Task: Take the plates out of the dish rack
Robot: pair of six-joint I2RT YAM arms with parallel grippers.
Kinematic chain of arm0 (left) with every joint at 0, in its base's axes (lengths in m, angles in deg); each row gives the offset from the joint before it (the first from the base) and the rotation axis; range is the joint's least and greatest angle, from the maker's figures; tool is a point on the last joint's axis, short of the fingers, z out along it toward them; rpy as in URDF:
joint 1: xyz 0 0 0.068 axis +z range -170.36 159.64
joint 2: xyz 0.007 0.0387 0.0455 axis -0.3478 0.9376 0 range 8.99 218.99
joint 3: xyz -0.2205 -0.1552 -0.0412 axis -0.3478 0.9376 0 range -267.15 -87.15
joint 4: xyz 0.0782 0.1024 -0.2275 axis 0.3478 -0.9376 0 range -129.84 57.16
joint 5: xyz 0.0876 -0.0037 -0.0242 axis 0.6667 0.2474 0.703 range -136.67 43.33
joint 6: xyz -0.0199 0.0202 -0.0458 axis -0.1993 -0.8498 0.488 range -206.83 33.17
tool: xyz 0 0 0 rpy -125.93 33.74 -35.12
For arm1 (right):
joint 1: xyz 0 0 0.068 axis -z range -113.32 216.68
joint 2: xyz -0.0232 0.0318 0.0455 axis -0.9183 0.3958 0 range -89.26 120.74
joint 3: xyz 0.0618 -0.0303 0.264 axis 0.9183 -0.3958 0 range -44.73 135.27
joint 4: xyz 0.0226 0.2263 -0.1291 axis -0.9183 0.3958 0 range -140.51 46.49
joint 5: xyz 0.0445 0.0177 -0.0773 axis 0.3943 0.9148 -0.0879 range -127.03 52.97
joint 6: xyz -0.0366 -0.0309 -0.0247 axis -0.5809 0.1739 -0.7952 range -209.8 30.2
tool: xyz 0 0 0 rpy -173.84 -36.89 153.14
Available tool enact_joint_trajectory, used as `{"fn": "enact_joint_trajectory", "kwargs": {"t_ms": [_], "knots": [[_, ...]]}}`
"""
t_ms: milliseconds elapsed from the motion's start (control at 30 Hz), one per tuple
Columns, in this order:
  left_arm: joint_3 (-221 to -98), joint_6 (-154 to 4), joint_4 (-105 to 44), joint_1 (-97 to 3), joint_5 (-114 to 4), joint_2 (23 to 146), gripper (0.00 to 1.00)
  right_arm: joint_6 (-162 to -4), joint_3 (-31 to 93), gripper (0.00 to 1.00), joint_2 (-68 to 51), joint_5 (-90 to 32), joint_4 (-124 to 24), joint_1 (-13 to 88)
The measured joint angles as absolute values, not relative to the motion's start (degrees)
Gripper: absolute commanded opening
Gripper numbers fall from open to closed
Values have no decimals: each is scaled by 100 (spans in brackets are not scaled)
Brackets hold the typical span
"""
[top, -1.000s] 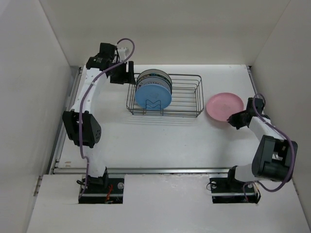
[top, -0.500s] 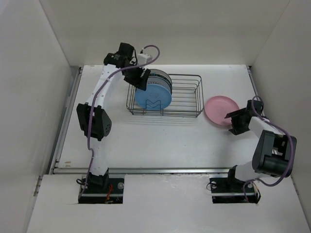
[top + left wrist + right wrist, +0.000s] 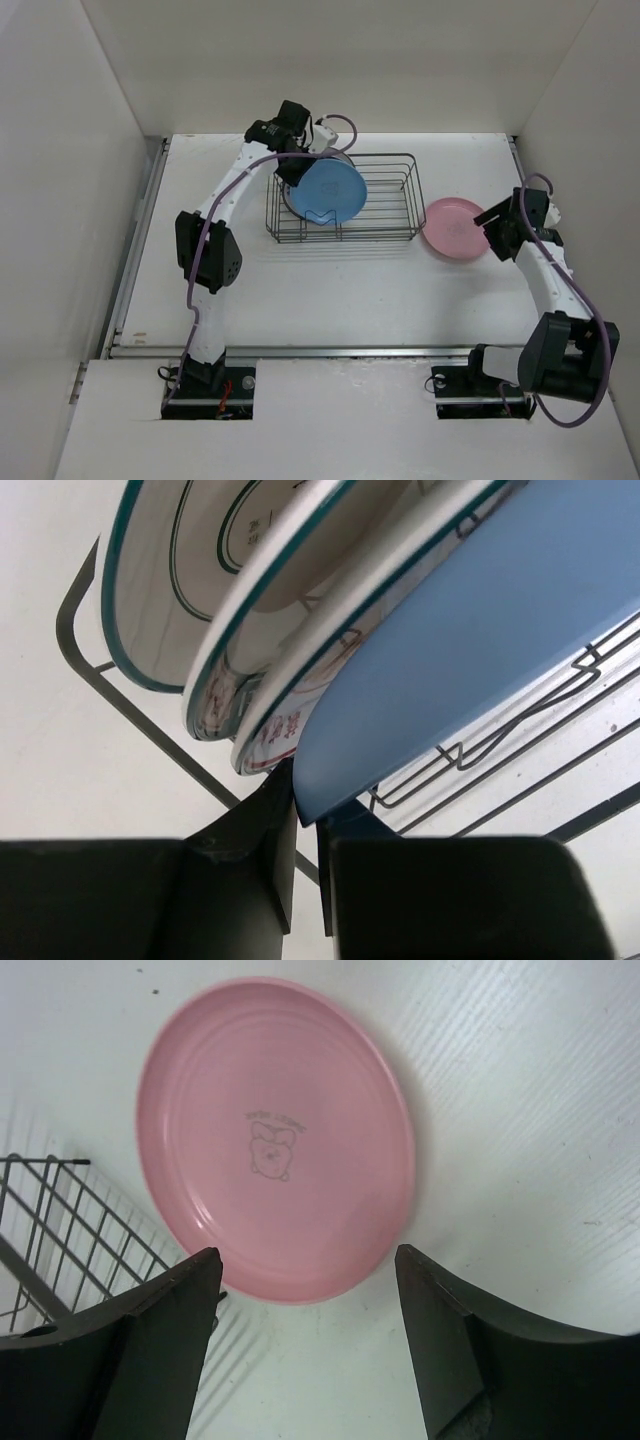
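Left gripper [image 3: 305, 800]: jaws drawn to a narrow gap, pinching a plate rim between the two fingers.
Blue plate [image 3: 470, 650]: right at the left fingertips, its edge caught between them. It rises up and away from the gripper, leaning, with its lower part inside the rack.
Other plates: three stand on edge, packed close just beyond the blue one. Nearest is the red-patterned plate [image 3: 268, 742], then the green-rimmed plate [image 3: 225, 650]. Farthest from the fingers is the lettered plate [image 3: 150, 590].
Dish rack [image 3: 88, 665]: dark wire, under and beyond the left fingers, holding all four plates.
Right gripper [image 3: 305, 1260]: fingers spread wide, gripping nothing, hanging over the table [image 3: 520, 1110].
Pink plate [image 3: 275, 1140]: just ahead of and below the right fingertips, lying flat on the white table with a small motif at its centre. Its near rim shows below, through the gap between the fingers.
Rack corner: past the right gripper's left-hand finger, just beside the pink plate.
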State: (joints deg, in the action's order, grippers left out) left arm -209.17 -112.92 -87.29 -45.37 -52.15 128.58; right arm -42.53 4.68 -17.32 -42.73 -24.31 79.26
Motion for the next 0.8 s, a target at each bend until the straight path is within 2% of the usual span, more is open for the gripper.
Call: {"fn": "enact_joint_trajectory", "kwargs": {"t_ms": [267,367,400,600,800], "knots": [[-20919,-10892,-8673,-4555,-4915,12862,0,-4824,817,74,-1909,-4736,-2287,7253],[-20972,-10717,-8635,-4520,-4891,12858,0,-5322,933,86,-2045,-4758,-2449,6654],[-21004,-10662,-8627,-4498,-4900,12851,0,-5541,946,97,-2123,-4708,-2536,6462],[-21153,-10328,-8478,-4325,-5105,12635,0,-6931,1471,100,-2281,-4041,-3179,5281],[-21182,-10122,-8493,-4312,-5324,12254,0,-7783,2083,100,-1490,-3713,-3566,4422]]}}
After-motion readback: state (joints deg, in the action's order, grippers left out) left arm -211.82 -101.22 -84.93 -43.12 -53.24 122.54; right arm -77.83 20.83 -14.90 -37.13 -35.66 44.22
